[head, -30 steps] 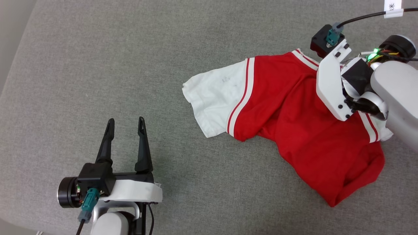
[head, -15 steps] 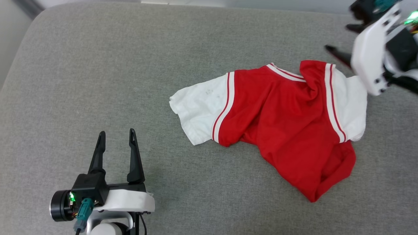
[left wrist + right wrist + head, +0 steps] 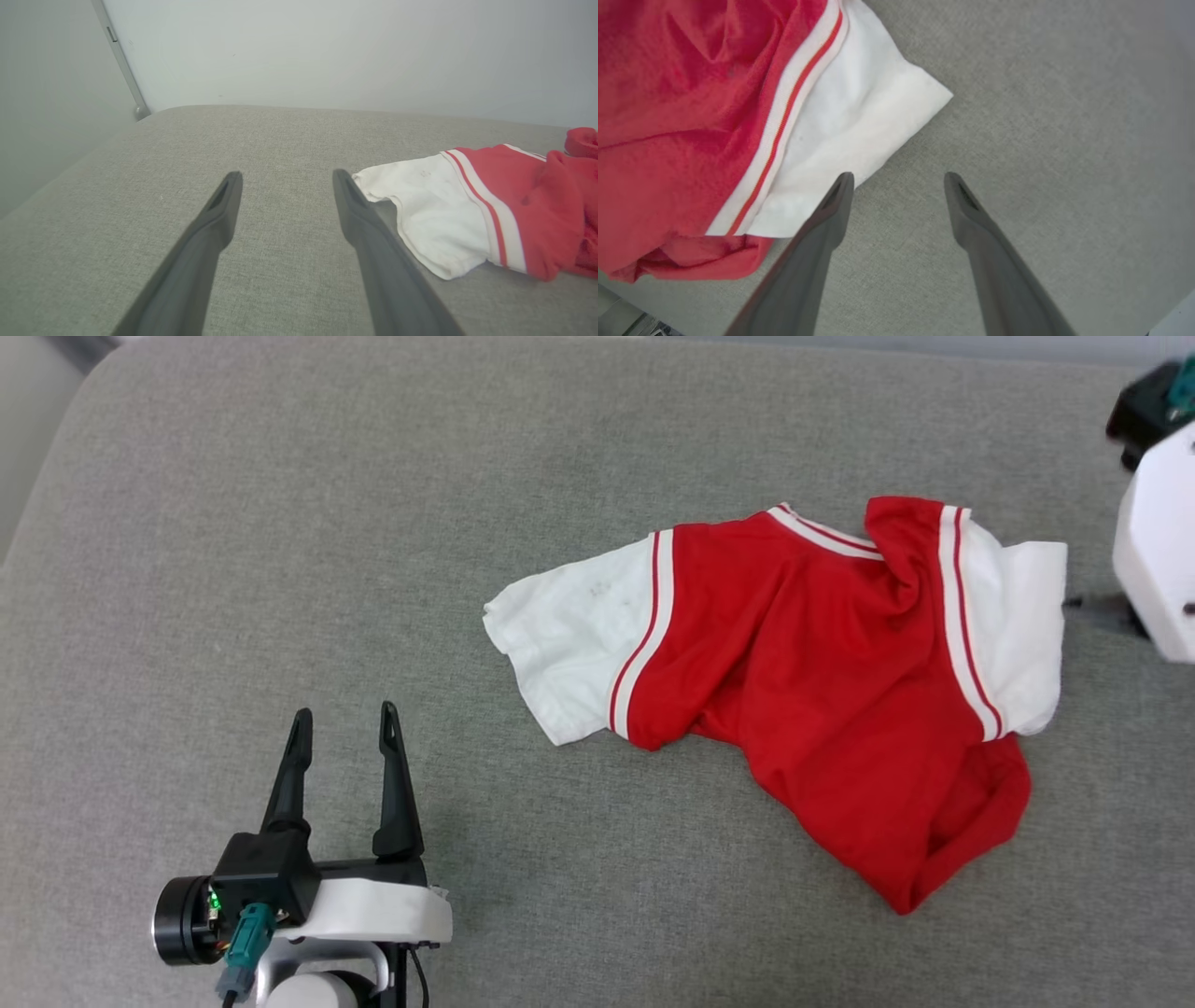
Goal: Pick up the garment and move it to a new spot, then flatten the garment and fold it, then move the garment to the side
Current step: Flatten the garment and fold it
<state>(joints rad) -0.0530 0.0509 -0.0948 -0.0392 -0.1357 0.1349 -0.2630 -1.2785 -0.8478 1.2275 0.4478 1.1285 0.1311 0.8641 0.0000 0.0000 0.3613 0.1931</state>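
Observation:
The garment lies crumpled on the grey padded surface, right of centre in the head view. Its body is red, with a white sleeve spread left and another on the right; no print shows. My left gripper stands open at the lower left, well clear of the left sleeve. My right gripper is open just beside the right sleeve, with bare fabric surface between its fingers. Its white wrist housing sits at the right edge of the head view.
The grey cushion surface extends wide to the left and in front of the garment. Its rounded back-left corner meets a pale wall. A metal strip runs down the wall at that corner.
My right gripper, which was down on the garment's right shoulder, has let go and drawn back to the right. The right sleeve now lies spread. The head camera has shifted too.

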